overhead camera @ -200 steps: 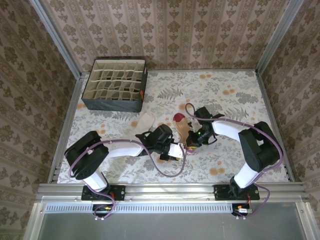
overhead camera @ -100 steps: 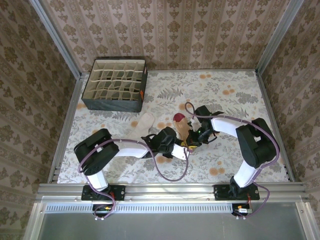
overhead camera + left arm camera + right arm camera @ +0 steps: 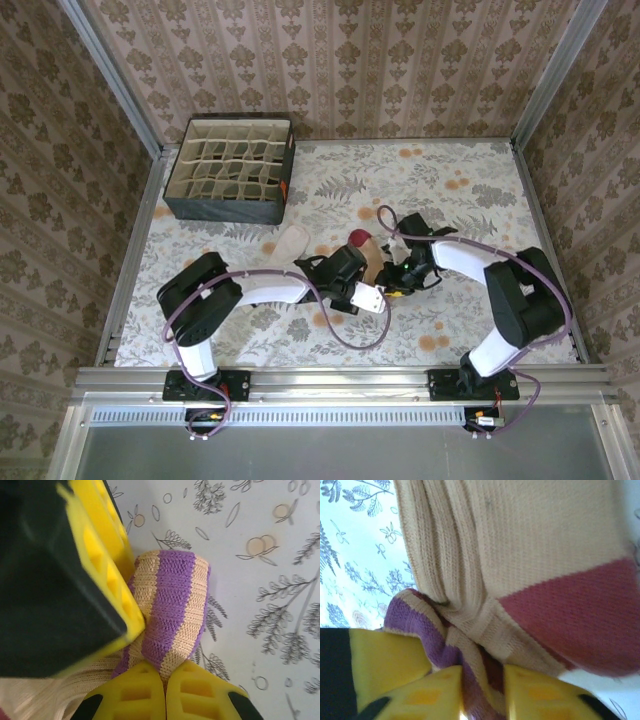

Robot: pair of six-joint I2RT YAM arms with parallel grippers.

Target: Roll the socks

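In the middle of the table [image 3: 450, 190], seen from above, the left arm [image 3: 270, 288] and the right arm [image 3: 460, 255] meet over the tan sock [image 3: 372, 252], whose maroon toe [image 3: 358, 238] points away from the robot. The cream sock [image 3: 291, 241] lies flat just to the left of it, apart from it and with no gripper on it. A box with dividers [image 3: 230, 170] stands at the far left corner.

In the left wrist view, the left gripper [image 3: 165, 692] has its jaws pressed together, and the edge of the striped cuff [image 3: 172, 605] is pinched between them. The cuff bulges up in a rounded hump. A second yellow finger [image 3: 100, 550], from the other arm, touches the cuff on the other side.

In the right wrist view, the right gripper [image 3: 482, 695] has its jaws apart. The purple and tan cuff fabric passes through the gap, but I see no firm clamp on it. The body of the sock and a maroon patch [image 3: 570, 615] lie flat beyond.

I judge the rolling is only at its beginning: the cuff of one sock is gathered, most of its length is not yet rolled, and the cream sock is not yet joined to it.
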